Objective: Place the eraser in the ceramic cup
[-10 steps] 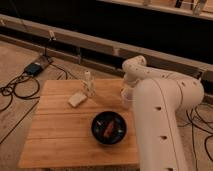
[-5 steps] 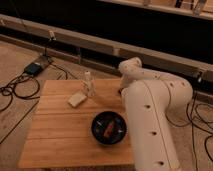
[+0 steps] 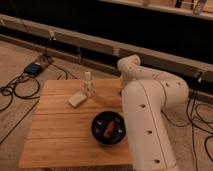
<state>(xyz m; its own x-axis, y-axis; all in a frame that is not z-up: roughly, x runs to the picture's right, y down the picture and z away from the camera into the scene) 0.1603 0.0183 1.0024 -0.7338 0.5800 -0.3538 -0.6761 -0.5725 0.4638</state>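
Note:
The eraser (image 3: 76,99), a pale flat block, lies on the wooden table (image 3: 55,135) left of centre, next to a slim clear bottle (image 3: 88,84). My big white arm (image 3: 147,110) rises over the table's right side and bends down at its far right edge. The gripper (image 3: 121,92) is there, low behind the arm and mostly hidden, well to the right of the eraser. The off-white ceramic cup is hidden from this view.
A wide black bowl (image 3: 108,128) holding a reddish item stands near the table's front right, right beside the arm. Cables and a blue device (image 3: 34,68) lie on the floor to the left. A dark wall with a rail runs behind the table.
The arm has swung a little to the left over the table's right side. The eraser, bottle and bowl have not moved.

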